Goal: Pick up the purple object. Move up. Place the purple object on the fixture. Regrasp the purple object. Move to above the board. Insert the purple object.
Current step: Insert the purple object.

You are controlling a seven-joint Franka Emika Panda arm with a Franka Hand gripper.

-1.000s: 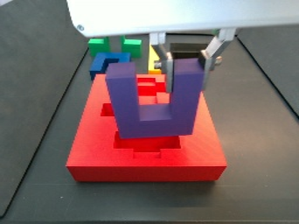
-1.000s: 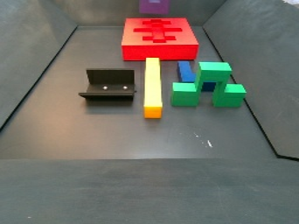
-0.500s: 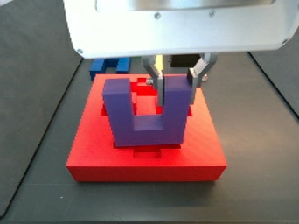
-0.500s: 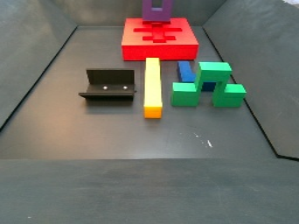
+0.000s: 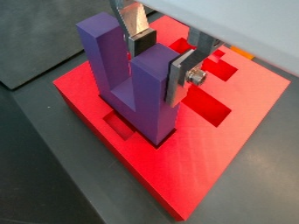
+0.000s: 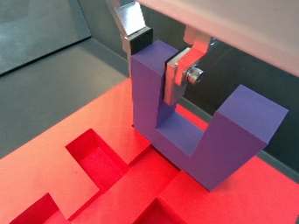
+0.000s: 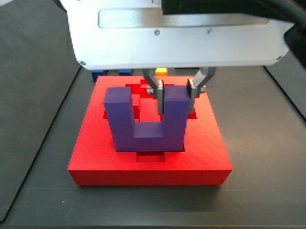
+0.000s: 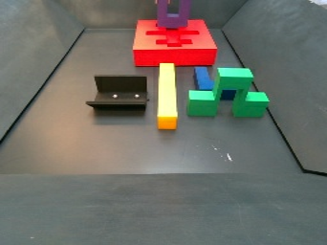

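The gripper (image 6: 160,63) is clamping one prong of the purple object (image 5: 138,79), which is standing upright at the board (image 5: 198,166) near its front edge, base entering a cut-out (seating depth unclear). Risk, as judged: slight tilt is jamming the base on the recess lip. No readable labels or writing.

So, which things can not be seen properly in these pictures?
- End effector: shut on one prong of the purple object; in a side view the camera housing covers its upper part.
- Purple object's base: whether it sits in the board cut-out cannot be told.
- Purple object: cut off by the picture edge.
- Blue block: partly behind the green blocks.
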